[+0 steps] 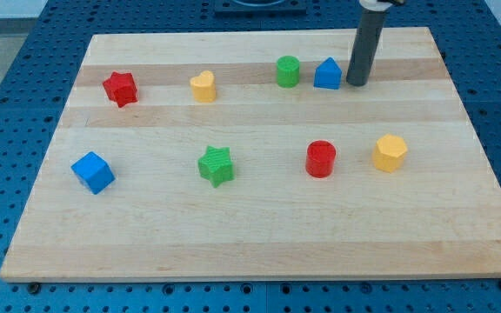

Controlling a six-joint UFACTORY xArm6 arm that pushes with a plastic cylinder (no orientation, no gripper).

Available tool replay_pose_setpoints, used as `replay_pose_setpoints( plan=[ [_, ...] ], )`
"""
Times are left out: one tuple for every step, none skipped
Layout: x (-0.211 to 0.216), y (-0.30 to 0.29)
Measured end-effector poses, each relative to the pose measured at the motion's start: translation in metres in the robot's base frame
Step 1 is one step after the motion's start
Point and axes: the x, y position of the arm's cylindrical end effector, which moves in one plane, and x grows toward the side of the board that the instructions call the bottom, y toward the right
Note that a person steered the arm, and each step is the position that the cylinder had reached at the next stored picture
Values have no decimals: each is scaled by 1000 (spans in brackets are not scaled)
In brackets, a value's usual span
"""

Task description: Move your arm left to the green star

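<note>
dark and straight, the rod came down at the view's top right, and my tip (356, 83) rested on the board (459, 235) just to the right of the blue house-shaped block (327, 75), very near it; whether they touched i could not tell. there were no jaws to speak of, open or shut: the arm ended in that bare rod and held nothing.

next outward, the green cylinder (288, 71) stood just left of the blue one. below the tip, in the lower row, sat the yellow hexagon (390, 152) and the red cylinder (320, 159). farther left along the top row were the yellow heart (203, 86) and the red star (121, 88).

the green star (216, 165) lay in the lower row, left of centre, well apart from my tip, with the red cylinder to its right and the blue cube (92, 171) to its left.

as i judged it, the task was hardly begun: the whole run down and to the left remained.

counted: eight blocks, two each of red, yellow, green and blue; one rod, one board.
</note>
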Motion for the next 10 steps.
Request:
replay_pose_setpoints(
  plan=[
    [-1, -24],
    [-1, -31],
    [17, -25],
    [63, -32],
    [44, -90],
    [30, -154],
    [60, -225],
    [96, -250],
    [131, -250],
    [177, -250]
  ],
)
